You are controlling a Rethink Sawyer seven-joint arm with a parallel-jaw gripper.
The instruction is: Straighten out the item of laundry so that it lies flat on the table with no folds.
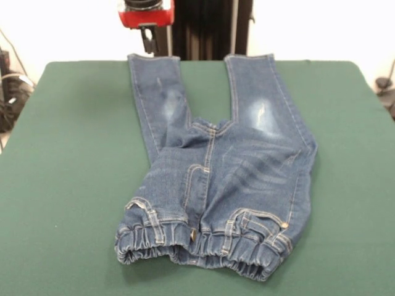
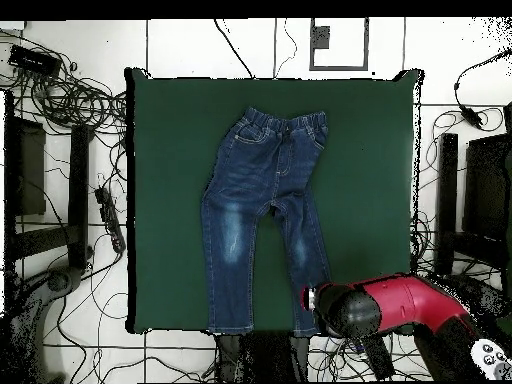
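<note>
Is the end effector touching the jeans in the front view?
No: the end effector hangs at the table's far edge, just clear of the jeans.

No legible text or labels anywhere

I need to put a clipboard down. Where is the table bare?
The table is bare in wide strips either side of the jeans, out to both long edges. The leg-hem end is crowded: the arm and gripper hang there.
</note>
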